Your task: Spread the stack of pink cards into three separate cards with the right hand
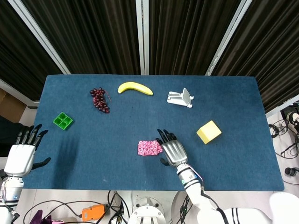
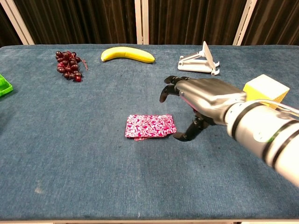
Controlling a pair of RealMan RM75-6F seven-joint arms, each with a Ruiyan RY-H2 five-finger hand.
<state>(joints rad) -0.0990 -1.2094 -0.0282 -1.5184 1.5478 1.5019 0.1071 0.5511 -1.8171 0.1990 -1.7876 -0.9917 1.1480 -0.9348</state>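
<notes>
The stack of pink patterned cards (image 1: pixel 149 147) (image 2: pixel 150 126) lies flat near the middle front of the blue table (image 1: pixel 117 130), its layers slightly offset. My right hand (image 1: pixel 172 149) (image 2: pixel 202 100) hovers just to the right of the stack, fingers spread and pointing away from me, its thumb low beside the stack's right edge. It holds nothing. My left hand (image 1: pixel 22 153) hovers open at the table's front left corner, far from the cards, and only the head view shows it.
A yellow block (image 1: pixel 209 131) (image 2: pixel 266 91) sits right of my right hand. A white stand (image 1: pixel 180 98) (image 2: pixel 198 62), a banana (image 1: pixel 135 87) (image 2: pixel 127 54) and grapes (image 1: pixel 99 99) (image 2: pixel 68 65) line the far side. A green tray (image 1: pixel 62 121) (image 2: pixel 3 85) is at left.
</notes>
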